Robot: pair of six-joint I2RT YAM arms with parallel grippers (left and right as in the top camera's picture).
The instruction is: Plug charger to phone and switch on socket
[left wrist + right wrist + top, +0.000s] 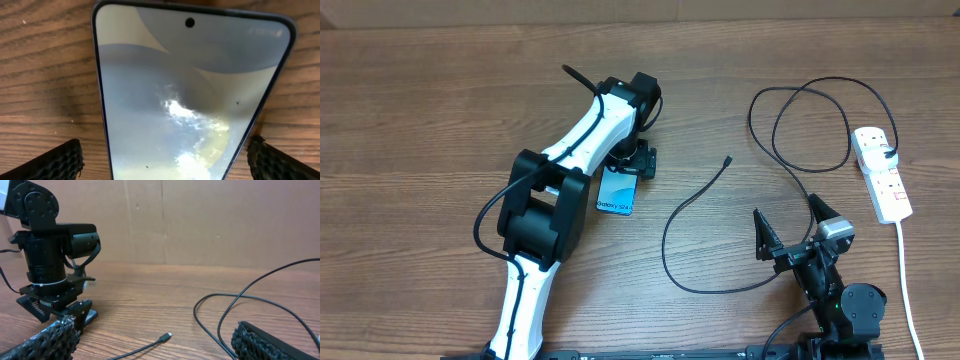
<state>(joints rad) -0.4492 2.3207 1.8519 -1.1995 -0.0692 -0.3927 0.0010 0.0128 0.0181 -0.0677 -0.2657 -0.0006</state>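
Both pairs of jaws are open: left gripper (628, 165) over the slim blue-screened phone (616, 192) mid-frame, right gripper (792, 228) lower right.

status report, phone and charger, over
Left gripper open, fingers either side of phone. Right gripper open, empty. Charger tip loose on table, not plugged in. Nothing in the way.

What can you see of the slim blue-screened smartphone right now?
The slim rectangular smartphone has black edges, a lit light-blue gradient screen reading Galaxy S24, and a punch-hole camera. It lies flat, face up, on the brown wooden table, with no cable attached. The open left gripper hovers over it, fingers flanking its long edges; contact is unclear.
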